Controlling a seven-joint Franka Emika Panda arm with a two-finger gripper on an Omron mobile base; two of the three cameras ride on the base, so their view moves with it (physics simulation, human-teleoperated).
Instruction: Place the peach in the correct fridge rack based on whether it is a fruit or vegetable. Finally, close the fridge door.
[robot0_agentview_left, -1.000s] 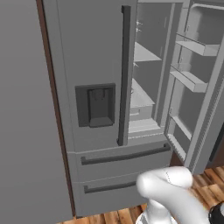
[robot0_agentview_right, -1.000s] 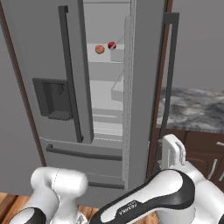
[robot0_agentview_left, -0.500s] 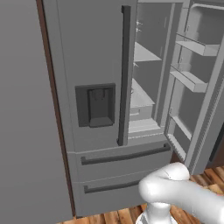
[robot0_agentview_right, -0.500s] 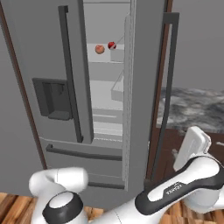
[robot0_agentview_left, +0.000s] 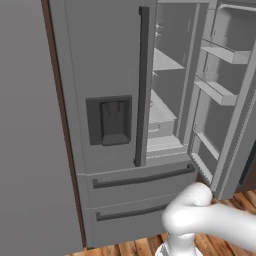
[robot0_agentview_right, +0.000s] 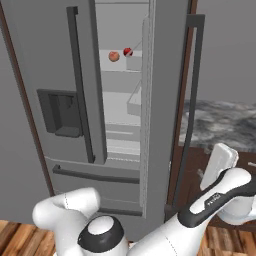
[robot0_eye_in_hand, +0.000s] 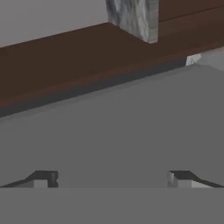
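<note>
On upper fridge rack (robot0_agentview_right: 120, 67): one peach (robot0_agentview_right: 114, 56), one red fruit (robot0_agentview_right: 128, 51) | tool (robot0_eye_in_hand: 111, 179) fingers apart, holding nothing

peach (robot0_agentview_right: 114, 56): orange-pink | fruit beside it (robot0_agentview_right: 128, 51): dark red | fridge (robot0_agentview_left: 107, 75): grey

The peach (robot0_agentview_right: 114, 56), small, round, pale orange-pink, sits on the rack (robot0_agentview_right: 120, 70) high inside the open fridge. A darker red fruit (robot0_agentview_right: 128, 51) lies just beside it at about two o'clock. The rack is flat and pale grey.
</note>
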